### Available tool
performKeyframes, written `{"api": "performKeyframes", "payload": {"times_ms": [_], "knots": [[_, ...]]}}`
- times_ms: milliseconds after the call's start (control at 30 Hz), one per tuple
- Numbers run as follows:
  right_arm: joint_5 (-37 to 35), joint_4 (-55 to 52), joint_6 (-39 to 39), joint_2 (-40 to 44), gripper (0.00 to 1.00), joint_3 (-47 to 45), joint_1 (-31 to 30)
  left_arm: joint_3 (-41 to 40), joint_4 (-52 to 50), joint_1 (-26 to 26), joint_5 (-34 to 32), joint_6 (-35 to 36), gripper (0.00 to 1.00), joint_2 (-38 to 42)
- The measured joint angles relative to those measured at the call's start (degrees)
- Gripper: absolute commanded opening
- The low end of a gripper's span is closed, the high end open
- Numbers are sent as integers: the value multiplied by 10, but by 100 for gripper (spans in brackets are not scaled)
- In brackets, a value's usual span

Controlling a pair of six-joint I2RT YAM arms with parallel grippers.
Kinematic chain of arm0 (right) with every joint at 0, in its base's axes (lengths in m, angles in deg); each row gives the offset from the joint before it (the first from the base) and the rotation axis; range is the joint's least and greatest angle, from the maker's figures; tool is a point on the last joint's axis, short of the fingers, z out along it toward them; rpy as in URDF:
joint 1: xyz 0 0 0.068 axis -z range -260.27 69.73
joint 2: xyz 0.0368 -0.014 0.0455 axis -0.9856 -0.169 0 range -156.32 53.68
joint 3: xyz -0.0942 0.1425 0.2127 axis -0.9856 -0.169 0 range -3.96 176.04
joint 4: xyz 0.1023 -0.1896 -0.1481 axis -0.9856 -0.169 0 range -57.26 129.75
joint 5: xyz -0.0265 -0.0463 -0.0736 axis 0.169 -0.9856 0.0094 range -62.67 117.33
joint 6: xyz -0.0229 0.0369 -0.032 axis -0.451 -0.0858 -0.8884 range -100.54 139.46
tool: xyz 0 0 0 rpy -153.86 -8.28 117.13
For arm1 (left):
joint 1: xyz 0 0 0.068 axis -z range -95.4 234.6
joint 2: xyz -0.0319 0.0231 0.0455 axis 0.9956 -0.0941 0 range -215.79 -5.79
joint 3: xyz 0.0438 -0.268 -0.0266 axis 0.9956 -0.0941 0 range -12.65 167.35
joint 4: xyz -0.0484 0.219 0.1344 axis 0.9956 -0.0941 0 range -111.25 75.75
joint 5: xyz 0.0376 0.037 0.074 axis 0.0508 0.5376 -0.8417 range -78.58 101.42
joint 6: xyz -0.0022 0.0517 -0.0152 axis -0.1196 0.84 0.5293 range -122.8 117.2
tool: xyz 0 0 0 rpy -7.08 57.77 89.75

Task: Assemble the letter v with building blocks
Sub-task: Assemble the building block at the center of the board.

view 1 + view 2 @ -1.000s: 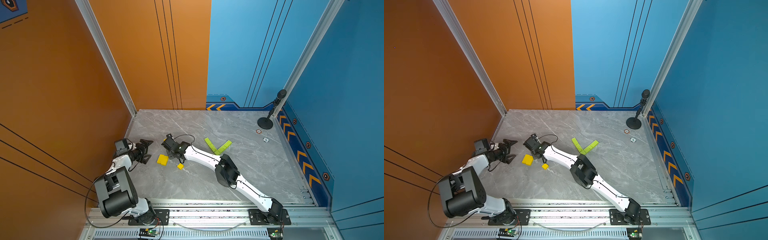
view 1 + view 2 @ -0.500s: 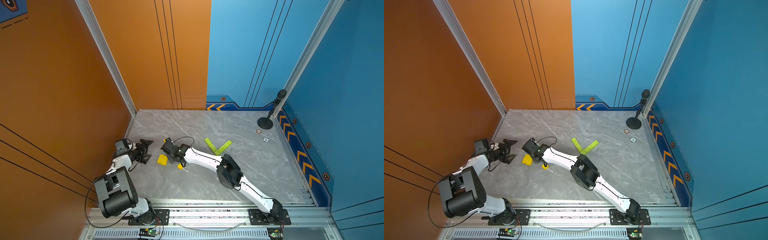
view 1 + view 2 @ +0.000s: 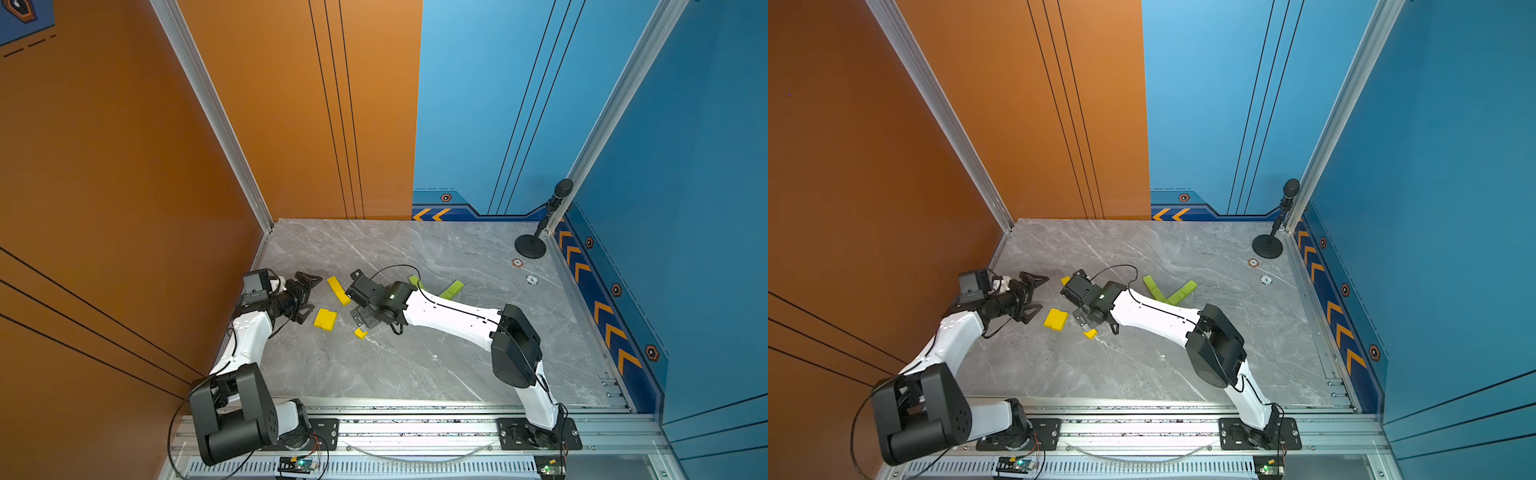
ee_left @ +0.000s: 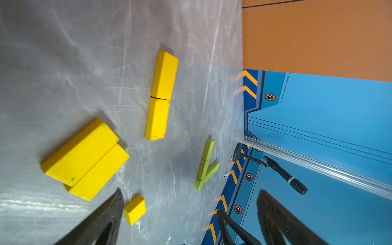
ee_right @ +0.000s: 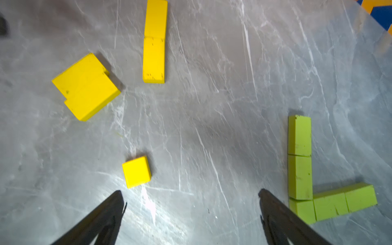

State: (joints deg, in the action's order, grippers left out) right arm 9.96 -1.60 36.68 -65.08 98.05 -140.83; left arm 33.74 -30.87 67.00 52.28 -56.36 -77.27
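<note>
Two yellow building blocks (image 3: pixel 338 290) lie end to end in a row (image 5: pixel 154 42). Two more yellow bricks (image 3: pixel 325 319) sit side by side (image 5: pixel 86 86), and a small yellow cube (image 3: pixel 360 333) lies apart (image 5: pixel 136 171). Lime-green blocks (image 3: pixel 1169 297) form a V shape (image 5: pixel 299 157), partly hidden behind the right arm in a top view. My right gripper (image 5: pixel 191 197) hangs open over bare table, the cube just beyond one fingertip. My left gripper (image 3: pixel 306 298) is open and empty, left of the yellow blocks (image 4: pixel 84 159).
A microphone stand (image 3: pixel 530 249) sits in the back right corner, with two small round markers (image 3: pixel 531 279) near it. Orange wall runs close along the left arm. A metal rail (image 3: pixel 415 428) lines the table's front edge.
My right gripper has opened wide and drawn back to the right, uncovering the row of two yellow bricks. The left arm has moved a little.
</note>
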Motion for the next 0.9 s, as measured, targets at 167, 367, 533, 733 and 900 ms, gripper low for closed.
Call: {"api": "performKeyframes", "payload": {"times_ms": [167, 367, 533, 733, 900], "knots": [[28, 4, -12, 10, 96, -62, 0, 2, -30, 1, 1, -12, 98, 64], [64, 12, -21, 10, 83, -106, -8, -55, -49, 7, 14, -36, 98, 127], [82, 17, -24, 10, 83, -110, -17, -92, -72, -3, 23, -40, 98, 146], [94, 26, -24, -38, 81, -63, -24, -99, -74, -27, 33, -39, 98, 143], [97, 30, -23, -103, 75, 0, -25, -99, -72, -40, 34, -28, 98, 116]]}}
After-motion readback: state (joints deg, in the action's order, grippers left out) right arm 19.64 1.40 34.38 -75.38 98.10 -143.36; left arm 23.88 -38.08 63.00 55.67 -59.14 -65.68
